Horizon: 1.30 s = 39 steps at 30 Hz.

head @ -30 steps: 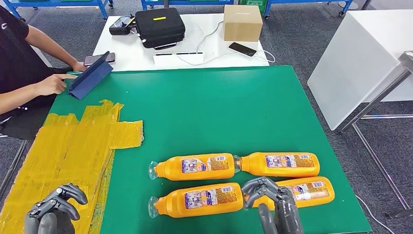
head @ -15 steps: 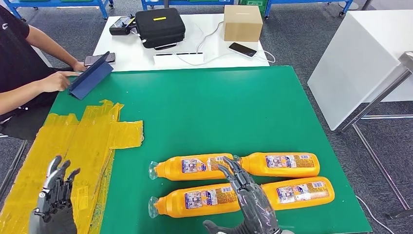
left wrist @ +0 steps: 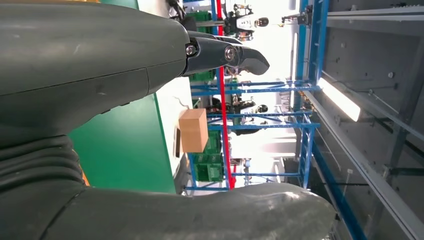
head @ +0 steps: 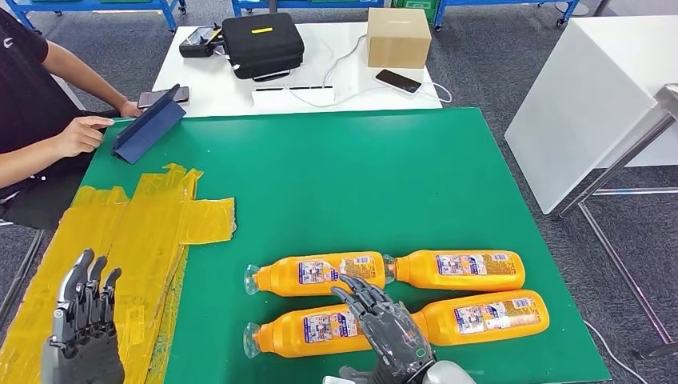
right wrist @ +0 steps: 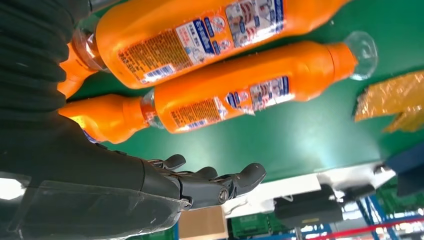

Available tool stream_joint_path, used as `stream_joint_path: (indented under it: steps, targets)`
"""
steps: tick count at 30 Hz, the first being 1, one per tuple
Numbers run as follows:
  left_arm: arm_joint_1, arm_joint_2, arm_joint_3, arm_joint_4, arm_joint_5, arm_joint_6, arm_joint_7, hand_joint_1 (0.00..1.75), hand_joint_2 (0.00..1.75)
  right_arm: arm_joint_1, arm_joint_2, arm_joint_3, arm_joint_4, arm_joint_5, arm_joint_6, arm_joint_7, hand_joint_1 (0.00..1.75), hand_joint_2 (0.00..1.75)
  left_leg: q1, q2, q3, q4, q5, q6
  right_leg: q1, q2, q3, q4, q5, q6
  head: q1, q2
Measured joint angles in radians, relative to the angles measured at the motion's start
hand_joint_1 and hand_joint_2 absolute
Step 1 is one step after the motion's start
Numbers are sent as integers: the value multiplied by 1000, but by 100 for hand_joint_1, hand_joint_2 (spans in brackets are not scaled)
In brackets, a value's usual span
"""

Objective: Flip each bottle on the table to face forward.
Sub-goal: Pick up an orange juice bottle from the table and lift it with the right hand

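Four orange bottles [head: 400, 294] lie on the green table [head: 336, 184]. Your right hand [head: 382, 324] hangs open over the near left bottle [head: 324, 328], holding nothing, so lower it and grab the middle. Your left hand [head: 84, 320] is open too, over the yellow tape [head: 128, 240].

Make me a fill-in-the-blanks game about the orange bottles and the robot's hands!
There are ____ orange bottles lying on the table.
The table under the bottles is the colour ____.
The right hand hovers open above the bottles; the left hand is over the ____ tape.
The cardboard box sits on the ____ table.

Missing words: four; green; yellow; white
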Motion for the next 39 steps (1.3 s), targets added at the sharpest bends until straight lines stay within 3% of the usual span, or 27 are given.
stream_joint_path:
  steps: [8,26,34,35,38,39]
  targets:
    - [-16,-5,18,2,37,-37,20,0,0,-28,9,7,86,2,2,-29,0,175,0,0,0,0,0,0,0,0,0,0,0,0,0,0]
    - [-30,-35,36,2,58,-80,53,0,0,-29,-15,19,195,23,54,48,0,175,0,0,-1,0,0,0,0,0,0,0,0,0,0,0]
    - [-51,-35,39,2,74,-80,68,0,0,-84,-35,48,252,65,180,69,0,175,0,0,3,0,0,0,0,0,-5,0,0,0,0,0]
    - [-54,-35,40,2,76,-79,70,0,0,-95,-37,52,261,68,195,69,25,175,0,0,3,0,-1,0,0,0,-5,0,0,0,0,0]
    - [-61,-35,41,2,79,-79,73,0,0,-118,-42,59,283,70,218,66,153,175,0,0,4,0,-1,0,0,0,-5,0,0,0,0,0]
    - [-63,-35,41,2,79,-79,74,0,0,-123,-43,61,288,70,221,66,171,175,0,0,5,0,-1,0,0,0,-4,0,0,0,0,0]
